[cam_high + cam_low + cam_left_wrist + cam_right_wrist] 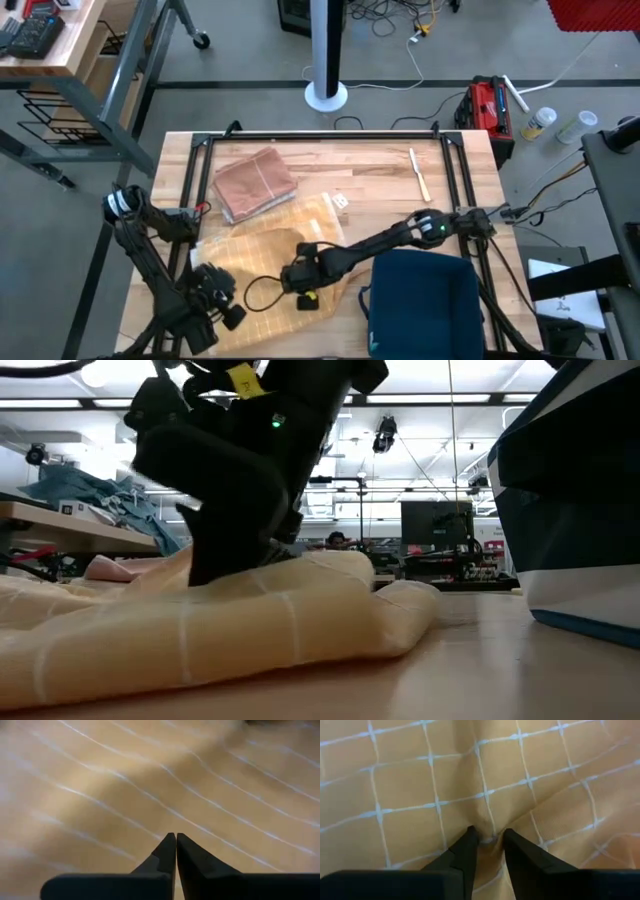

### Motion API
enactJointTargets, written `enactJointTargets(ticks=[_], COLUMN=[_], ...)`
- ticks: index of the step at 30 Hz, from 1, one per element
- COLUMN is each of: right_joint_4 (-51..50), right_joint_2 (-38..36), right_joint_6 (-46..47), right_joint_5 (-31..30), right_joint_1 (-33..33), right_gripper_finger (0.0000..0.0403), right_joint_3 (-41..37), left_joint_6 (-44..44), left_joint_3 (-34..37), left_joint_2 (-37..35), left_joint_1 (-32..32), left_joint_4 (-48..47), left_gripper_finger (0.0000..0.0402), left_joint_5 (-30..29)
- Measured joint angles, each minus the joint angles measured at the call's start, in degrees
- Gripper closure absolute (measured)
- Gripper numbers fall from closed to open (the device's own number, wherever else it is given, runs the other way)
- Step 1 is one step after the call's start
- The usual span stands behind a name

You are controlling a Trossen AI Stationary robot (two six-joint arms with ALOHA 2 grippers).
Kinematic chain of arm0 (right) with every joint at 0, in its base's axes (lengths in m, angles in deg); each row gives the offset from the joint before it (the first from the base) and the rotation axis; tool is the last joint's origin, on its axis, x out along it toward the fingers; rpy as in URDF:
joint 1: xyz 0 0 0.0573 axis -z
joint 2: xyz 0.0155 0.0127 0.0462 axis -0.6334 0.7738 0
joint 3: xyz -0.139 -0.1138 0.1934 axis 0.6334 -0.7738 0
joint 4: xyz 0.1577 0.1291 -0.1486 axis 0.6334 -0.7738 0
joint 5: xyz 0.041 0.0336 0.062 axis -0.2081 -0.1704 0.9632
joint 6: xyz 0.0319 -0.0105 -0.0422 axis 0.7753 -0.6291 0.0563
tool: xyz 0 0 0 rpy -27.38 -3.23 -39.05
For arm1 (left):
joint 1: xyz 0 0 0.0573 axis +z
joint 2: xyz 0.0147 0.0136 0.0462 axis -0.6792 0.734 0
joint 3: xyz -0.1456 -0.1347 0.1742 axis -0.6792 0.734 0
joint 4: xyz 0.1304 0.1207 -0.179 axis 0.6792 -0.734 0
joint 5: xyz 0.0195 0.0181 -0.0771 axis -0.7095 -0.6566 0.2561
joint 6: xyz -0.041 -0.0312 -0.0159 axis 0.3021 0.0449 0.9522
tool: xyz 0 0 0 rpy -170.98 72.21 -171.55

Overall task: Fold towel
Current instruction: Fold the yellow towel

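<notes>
— Two grippers are down on the yellow checked towel [265, 262], yes? Where does it lie?

— Only the right one is; the left is above it. The towel lies rumpled on the near half of the wooden table [380, 180], under both tools. The left gripper [215, 290] is above its near left corner; the right gripper [297, 275] is pressed into the cloth toward its right side.

— How do the left fingers [165, 851] stand?

— Pressed together, tip against tip, with no gap. In the left wrist view the towel fills everything ahead of them, but no cloth shows between the tips, so I cannot say they hold any.

— And the right one?

— Its fingers [467, 847] stand a little apart, and a small ridge of towel is puckered up between the two tips. So it is pinching a fold of the cloth.

— What else lies near the tools?

— A dark blue bin [425, 300] stands just to the right of the right gripper, beside the towel's edge. Beyond the left gripper, past the yellow towel's far edge, a folded reddish-brown towel [255, 182] lies flat. Well beyond the right arm, a thin wooden utensil [419, 173] rests on the table.
</notes>
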Motion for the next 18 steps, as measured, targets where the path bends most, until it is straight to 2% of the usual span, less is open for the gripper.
enactJointTargets(ticks=[4,7,9,12,15,18], right_joint_4=[-3.90,-6.01,-6.47,-6.65,-7.36,-11.13], right_joint_2=[-0.74,-1.77,-2.62,-4.53,-7.80,-10.58], right_joint_6=[-0.30,-1.29,-1.45,-1.18,-1.24,-1.80], right_joint_5=[6.22,12.64,13.81,12.81,10.17,4.68], right_joint_1=[-1.18,-2.18,-2.89,-3.65,-3.79,-3.68], right_gripper_finger=[0.0327,0.0335,0.0341,0.0348,0.0351,0.0352], right_joint_3=[-0.19,-0.35,-0.57,-0.65,-0.59,-0.54], left_joint_6=[-4.57,-4.57,-4.72,-4.90,-5.01,-5.18], left_joint_3=[7.16,11.42,13.34,14.08,12.89,9.81], left_joint_2=[0.81,2.56,3.71,4.30,4.12,3.55], left_joint_1=[0.27,0.32,0.34,0.27,-0.22,-0.63], left_joint_4=[24.63,38.89,46.30,50.22,47.58,43.28], left_gripper_finger=[0.0399,0.0401,0.0400,0.0401,0.0401,0.0401], left_joint_5=[2.48,5.51,7.59,9.42,9.59,9.63])
